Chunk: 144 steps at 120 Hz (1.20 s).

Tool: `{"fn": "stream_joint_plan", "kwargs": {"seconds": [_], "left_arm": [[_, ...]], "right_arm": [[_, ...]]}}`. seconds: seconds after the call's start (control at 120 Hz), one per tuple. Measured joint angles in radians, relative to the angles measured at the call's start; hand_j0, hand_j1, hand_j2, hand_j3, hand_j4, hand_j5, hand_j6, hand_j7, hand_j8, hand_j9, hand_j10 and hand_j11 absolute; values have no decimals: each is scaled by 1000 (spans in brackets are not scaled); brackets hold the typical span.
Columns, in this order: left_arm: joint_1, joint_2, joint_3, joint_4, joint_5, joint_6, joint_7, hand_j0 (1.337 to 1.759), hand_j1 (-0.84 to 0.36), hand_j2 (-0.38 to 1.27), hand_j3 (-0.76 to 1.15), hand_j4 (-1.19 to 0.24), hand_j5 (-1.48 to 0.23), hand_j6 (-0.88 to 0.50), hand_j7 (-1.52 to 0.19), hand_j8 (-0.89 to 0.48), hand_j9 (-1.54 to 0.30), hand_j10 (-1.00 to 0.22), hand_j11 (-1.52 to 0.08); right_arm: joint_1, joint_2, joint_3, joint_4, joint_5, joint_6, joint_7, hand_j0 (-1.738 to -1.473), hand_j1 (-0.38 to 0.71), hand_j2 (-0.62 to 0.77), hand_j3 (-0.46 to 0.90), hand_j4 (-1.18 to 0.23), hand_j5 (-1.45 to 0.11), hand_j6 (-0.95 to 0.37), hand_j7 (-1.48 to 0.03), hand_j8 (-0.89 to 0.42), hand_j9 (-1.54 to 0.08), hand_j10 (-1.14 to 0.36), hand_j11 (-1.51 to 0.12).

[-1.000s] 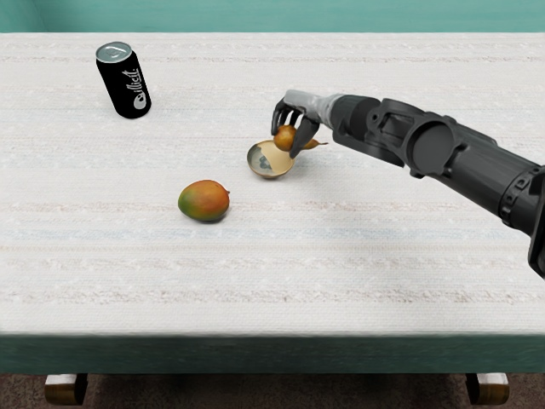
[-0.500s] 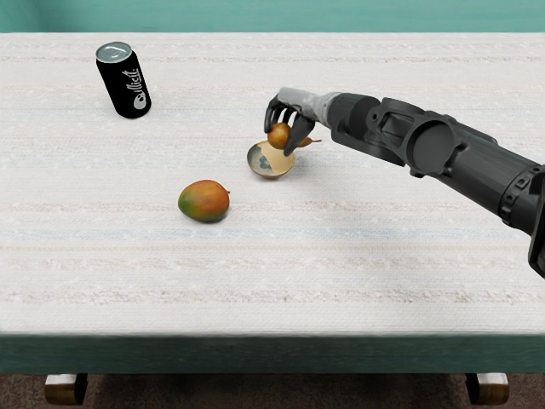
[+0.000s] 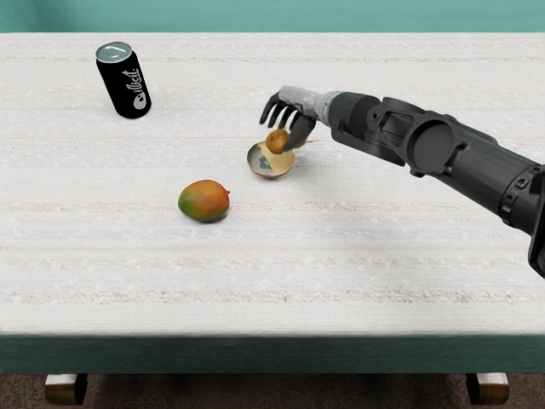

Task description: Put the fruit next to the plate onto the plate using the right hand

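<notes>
- The right hand (image 3: 284,112) was seen near the middle of the table's (image 3: 358,264) far half, with its dark arm reaching in from the right edge of the picture.
- Its fingers (image 3: 271,106) were spread and lifted, not clenched; the hand was released and nothing was grasped in it.
- A small orange-brown fruit (image 3: 277,141) was found just under the hand, at the far rim of the plate (image 3: 258,163). It lay only partly within the plate's outline.
- Whether the thumb was touching the fruit could not be told.
- The small golden plate was placed near the table's centre.
- A mango (image 3: 203,200) was seen on the table, nearer the front edge and to the left of the plate, apart from it.
- A black can (image 3: 124,79) was stood upright near the far left corner.
</notes>
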Motion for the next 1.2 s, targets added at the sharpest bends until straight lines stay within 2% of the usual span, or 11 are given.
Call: {"fn": "stream_joint_plan", "kwargs": {"seconds": [0.375,0.558,0.725,0.892,1.2], "left_arm": [[0,0,0,0,0,0,0,1658,348,0,0,-1,-1,-1,-1,-1,-1,-1,-1],[0,0,0,0,0,0,0,1658,348,0,0,-1,-1,-1,-1,-1,-1,-1,-1],[0,0,0,0,0,0,0,1658,348,0,0,-1,-1,-1,-1,-1,-1,-1,-1],[0,0,0,0,0,0,0,1658,348,0,0,-1,-1,-1,-1,-1,-1,-1,-1],[0,0,0,0,0,0,0,1658,348,0,0,-1,-1,-1,-1,-1,-1,-1,-1]], "right_arm": [[1,0,9,0,4,1,-3,-1658,124,-63,0,-399,-519,-396,-518,-395,-519,-398,-519],[23,0,13,1,140,65,-3,-1658,-133,-29,0,-183,-238,-182,-237,-182,-238,-183,-238],[38,0,18,2,336,273,-3,-1658,-254,-12,0,-82,-105,-82,-105,-81,-105,-81,-105],[42,-29,49,4,452,417,-3,-1658,-307,-5,0,-37,-47,-37,-46,-37,-47,-36,-47],[27,-160,149,8,572,455,-4,-1658,-340,-1,0,-9,-10,-9,-10,-9,-10,-8,-10]]}}
